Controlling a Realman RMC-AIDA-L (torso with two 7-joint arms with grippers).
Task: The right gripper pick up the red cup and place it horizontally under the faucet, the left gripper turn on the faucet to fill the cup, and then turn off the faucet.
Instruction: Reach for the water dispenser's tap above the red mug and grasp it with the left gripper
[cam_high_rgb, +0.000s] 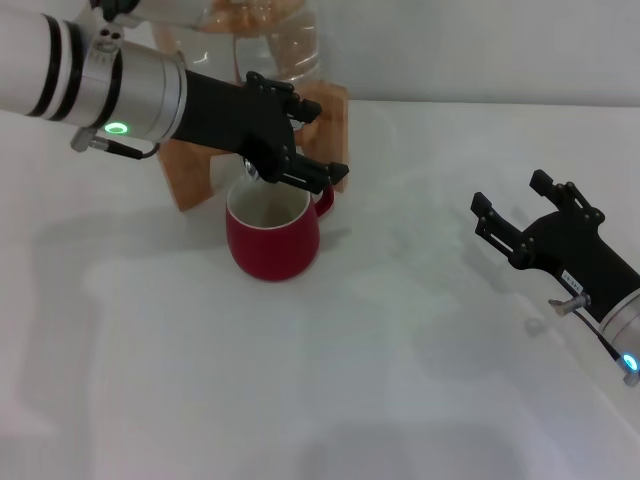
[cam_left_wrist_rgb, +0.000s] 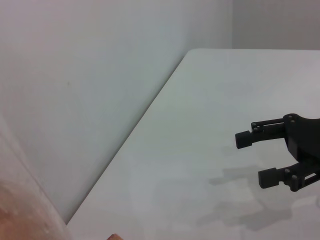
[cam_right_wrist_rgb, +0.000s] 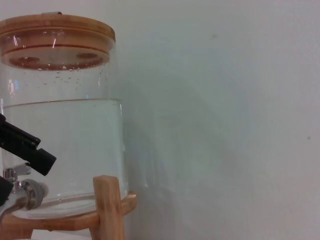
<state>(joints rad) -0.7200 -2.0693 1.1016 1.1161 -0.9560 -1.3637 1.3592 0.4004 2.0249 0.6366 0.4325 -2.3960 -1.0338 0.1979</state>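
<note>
The red cup (cam_high_rgb: 272, 238) stands upright on the white desk (cam_high_rgb: 350, 380), just in front of the wooden stand (cam_high_rgb: 190, 170) and directly below the faucet (cam_high_rgb: 252, 172). Its white inside faces up; whether there is water in it cannot be made out from the head view. Its loop handle points away toward the stand's right leg.

Above the cup's rim, the left hand (cam_high_rgb: 305, 140) reaches in from the left on its silver arm, a green light glowing on the wrist. Its two black fingers are spread wide apart, one above and one below the faucet area, and the chrome tap shows only as a small glint beside the lower finger. Whether the fingers actually touch the lever cannot be told.

Behind it stands the clear water jug (cam_right_wrist_rgb: 65, 150), resting in the stand and capped by a wooden lid (cam_right_wrist_rgb: 55, 40). In the right wrist view the jug is filled with clear water to a little over half its height, with small bubbles clinging to the glass above the waterline.

The right hand (cam_high_rgb: 512, 208) hangs over the desk well apart from the cup, toward the right edge, fingers parted and holding nothing.
</note>
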